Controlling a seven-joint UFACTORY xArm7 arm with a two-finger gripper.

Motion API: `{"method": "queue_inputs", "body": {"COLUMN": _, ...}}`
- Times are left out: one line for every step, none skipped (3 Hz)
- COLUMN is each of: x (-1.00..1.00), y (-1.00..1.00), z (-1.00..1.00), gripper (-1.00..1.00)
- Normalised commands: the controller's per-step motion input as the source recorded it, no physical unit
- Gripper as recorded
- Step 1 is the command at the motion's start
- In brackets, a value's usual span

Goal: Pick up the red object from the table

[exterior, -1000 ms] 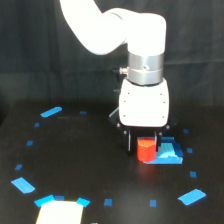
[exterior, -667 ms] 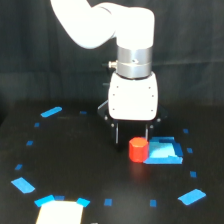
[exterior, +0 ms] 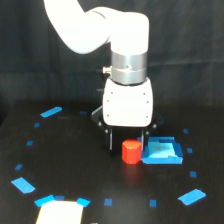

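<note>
The red object (exterior: pixel 131 151) is a short red-orange cylinder standing on the black table (exterior: pixel 70 165), just to the exterior view's left of a flat blue pad. The white arm's gripper (exterior: pixel 126 142) hangs directly over and slightly behind it. Its two dark fingers (exterior: pixel 107 140) reach down on either side of the block. The left finger is close against the block, while a gap shows between the block and the right finger. The gripper looks open. The block's base appears to rest on the table.
A flat blue square pad (exterior: pixel 161 151) lies right next to the red block on the exterior view's right. Small blue tape marks ring the area. A larger blue patch (exterior: pixel 51 111) lies at the exterior view's back left. A pale sheet (exterior: pixel 59 212) sits at the front edge.
The arm has shifted toward the exterior view's left. The red block now stands further left too, more apart from the blue pad's middle.
</note>
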Motion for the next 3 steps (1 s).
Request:
{"method": "queue_inputs", "body": {"x": -0.46, "y": -0.31, "z": -0.35, "gripper": -0.74}}
{"method": "queue_inputs", "body": {"x": -1.00, "y": 0.04, "z": 0.75, "gripper": -0.99}}
{"method": "queue_inputs", "body": {"x": -0.46, "y": -1.00, "z": 0.94, "gripper": -0.92}}
